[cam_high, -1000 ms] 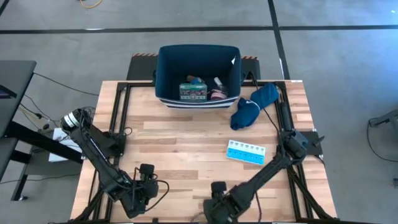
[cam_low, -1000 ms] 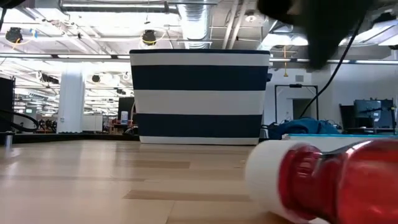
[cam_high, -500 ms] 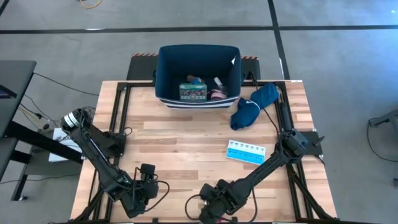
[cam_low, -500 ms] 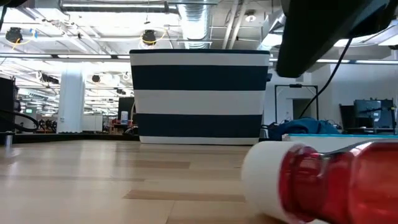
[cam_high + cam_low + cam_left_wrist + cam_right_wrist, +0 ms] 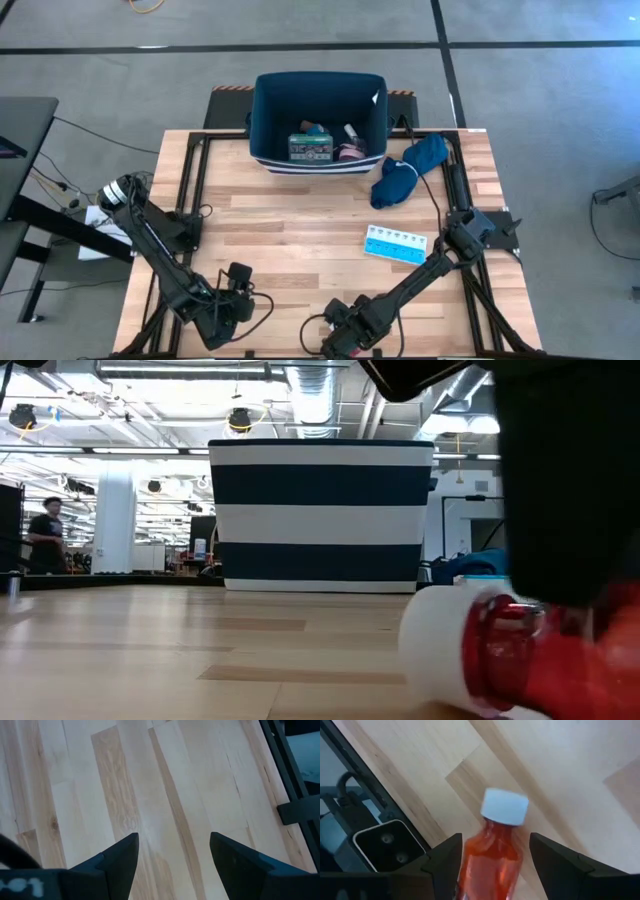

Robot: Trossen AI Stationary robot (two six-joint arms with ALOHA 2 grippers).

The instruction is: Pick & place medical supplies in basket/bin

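Pale wooden planks form the table [image 5: 300,240], and at its far edge stands the navy bin [image 5: 318,92], already holding a green-white-red box [image 5: 309,147] and a few other small items, with a blue cloth [image 5: 408,168] just beside it and a light blue pill organizer [image 5: 395,244] lying apart on the right. At the near edge the right gripper [image 5: 492,852] has its fingers spread on either side of a lying red bottle [image 5: 492,857] with a white cap, not clamped on it. Near the front left corner the left gripper [image 5: 172,855] hangs with its fingers apart over bare wood.

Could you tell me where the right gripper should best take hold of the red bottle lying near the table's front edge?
Grip the red bottle across its red body, behind the white cap. It lies on its side, and the right gripper is already above it with an open finger on each flank, so coming straight down looks best.
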